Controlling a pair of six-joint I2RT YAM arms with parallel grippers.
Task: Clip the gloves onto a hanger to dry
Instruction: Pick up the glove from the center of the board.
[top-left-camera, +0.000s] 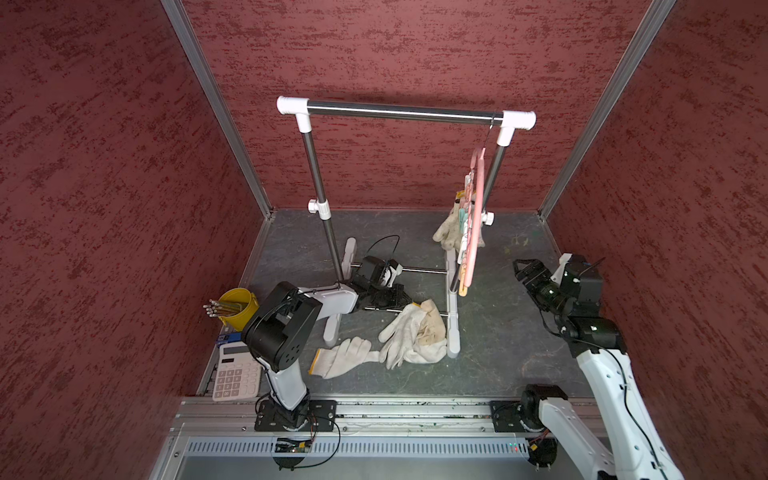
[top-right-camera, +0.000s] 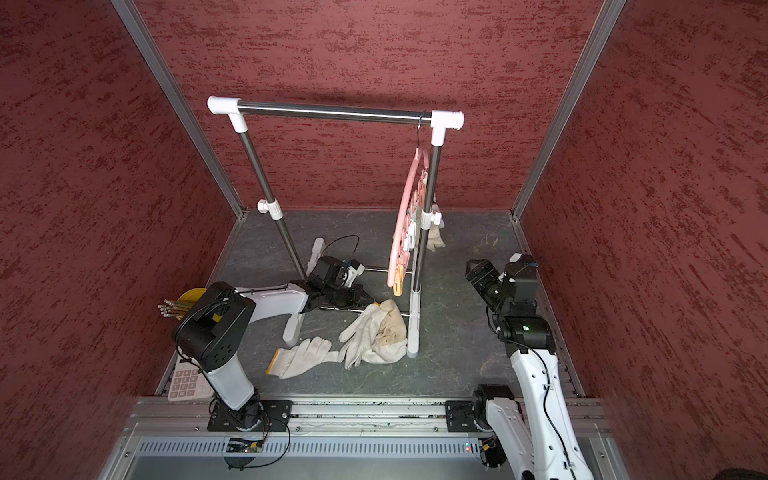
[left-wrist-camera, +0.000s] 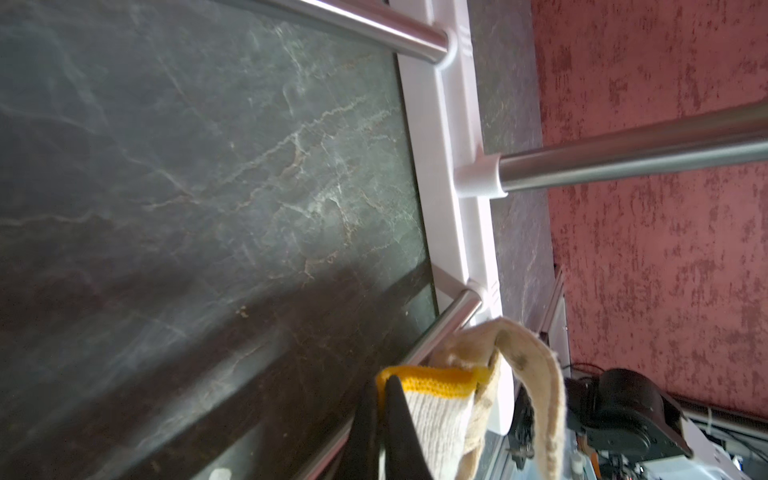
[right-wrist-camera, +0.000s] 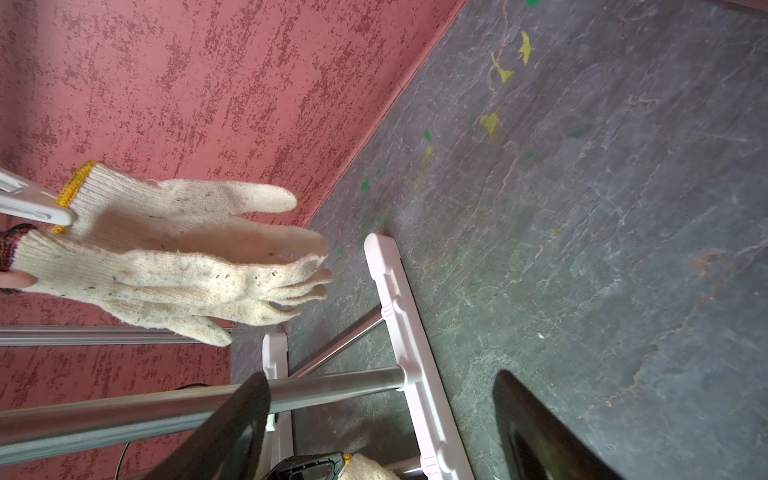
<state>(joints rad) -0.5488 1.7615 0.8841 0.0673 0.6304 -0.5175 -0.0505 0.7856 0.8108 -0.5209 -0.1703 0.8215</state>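
The off-white knitted cotton gloves had yellow cuff bands; one soiled glove was dirtier beige. The curved plastic hanger was pink with pastel clips. The steel garment rack was silver with white joints. The stone-look worktop was dark grey-green, veined pale; the textured walls were mottled red.
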